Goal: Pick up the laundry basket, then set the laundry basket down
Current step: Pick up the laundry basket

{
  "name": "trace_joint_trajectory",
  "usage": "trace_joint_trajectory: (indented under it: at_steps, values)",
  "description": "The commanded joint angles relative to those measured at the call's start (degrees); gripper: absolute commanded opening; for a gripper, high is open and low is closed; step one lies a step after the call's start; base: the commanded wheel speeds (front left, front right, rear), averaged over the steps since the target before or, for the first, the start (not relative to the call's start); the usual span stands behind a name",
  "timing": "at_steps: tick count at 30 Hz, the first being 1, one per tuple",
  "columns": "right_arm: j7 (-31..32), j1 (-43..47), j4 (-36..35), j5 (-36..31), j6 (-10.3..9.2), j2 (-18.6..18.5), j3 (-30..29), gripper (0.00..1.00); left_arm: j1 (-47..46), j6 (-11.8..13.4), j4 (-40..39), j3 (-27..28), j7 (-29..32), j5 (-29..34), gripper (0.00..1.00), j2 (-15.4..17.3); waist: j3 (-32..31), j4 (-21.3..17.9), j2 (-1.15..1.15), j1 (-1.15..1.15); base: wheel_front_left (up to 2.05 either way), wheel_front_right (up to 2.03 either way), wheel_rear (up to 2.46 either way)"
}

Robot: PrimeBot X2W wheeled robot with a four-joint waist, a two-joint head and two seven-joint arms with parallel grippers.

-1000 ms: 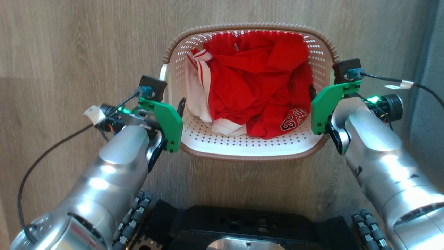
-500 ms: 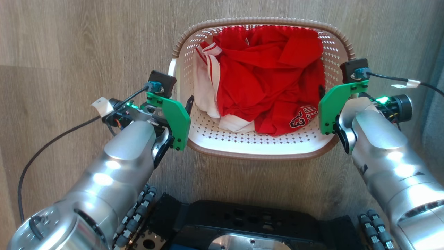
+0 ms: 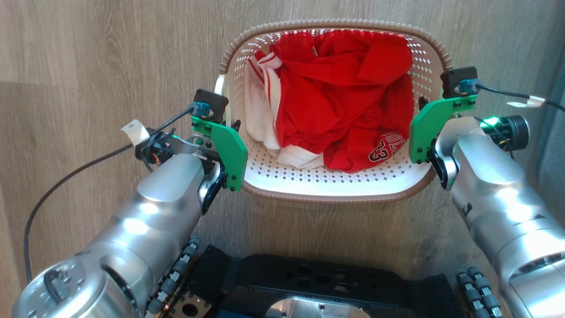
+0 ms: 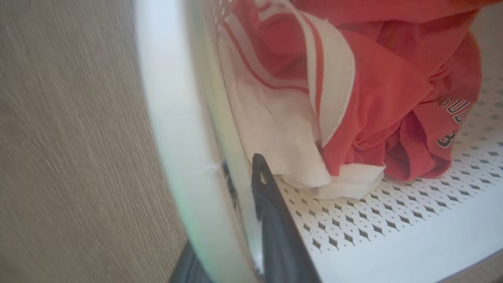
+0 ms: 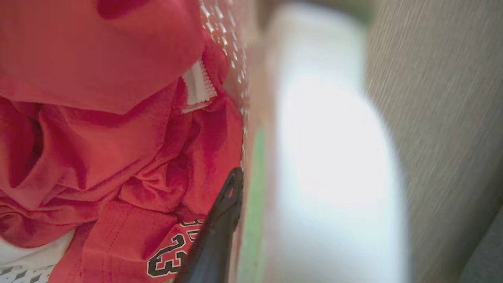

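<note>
The laundry basket (image 3: 335, 196), white and perforated with a brown braided rim, stands on the wood floor and holds red (image 3: 335, 97) and white (image 3: 260, 110) clothes. My left gripper (image 3: 230, 126) straddles its left wall at the white handle (image 3: 219, 86) and is shut on it. In the left wrist view one dark finger (image 4: 271, 220) lies inside against the wall (image 4: 177, 118); the other is mostly hidden outside. My right gripper (image 3: 426, 104) is shut on the right wall. Its inner finger (image 5: 220, 228) presses beside the red cloth, and the outer finger is hidden behind the blurred white handle (image 5: 334, 157).
My black wheeled base (image 3: 309, 282) lies just below the basket. Wood floor (image 3: 88, 66) surrounds the basket on the left and behind. A grey-blue surface (image 3: 557, 132) runs along the right edge. Camera cables (image 3: 79, 170) trail off both wrists.
The inner fingers of both grippers have drawn in against the basket's side walls. The whole picture has shifted a little, so the head camera has moved.
</note>
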Motion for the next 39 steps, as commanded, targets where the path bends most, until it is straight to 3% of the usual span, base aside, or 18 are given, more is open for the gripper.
trace_joint_trajectory:
  at_steps: [1, 13, 20, 39]
  values:
    - [-0.1, 2.6, -0.5, -0.5, 0.4, 2.1, 1.9, 0.0, 0.3, -0.1, 0.1, -0.5, -0.4, 0.0, 0.0, 1.7, 0.0, 0.0, -0.01, 0.0, 0.0, 0.0, 0.0]
    - [1.1, 2.7, -0.6, 1.3, 0.4, 2.1, 3.8, 0.0, 0.1, -0.9, 0.6, -3.5, 0.3, -2.8, 0.0, 1.7, -0.9, 0.1, -0.01, 0.0, 0.0, 0.0, 0.0]
    - [6.5, 3.4, -2.1, 4.5, 0.4, 2.1, 6.8, 0.0, 0.4, -2.2, 1.0, -4.7, 1.0, -2.7, 0.0, 1.7, -3.1, -0.6, -0.01, 0.0, 0.0, 0.0, 0.0]
    - [13.3, 8.3, -5.0, 13.8, 0.4, 2.1, 13.3, 0.0, 4.5, -3.7, 1.1, -5.8, 6.3, -1.4, 0.0, 1.7, -17.3, -1.7, -0.01, 0.0, 0.0, 0.0, 0.0]
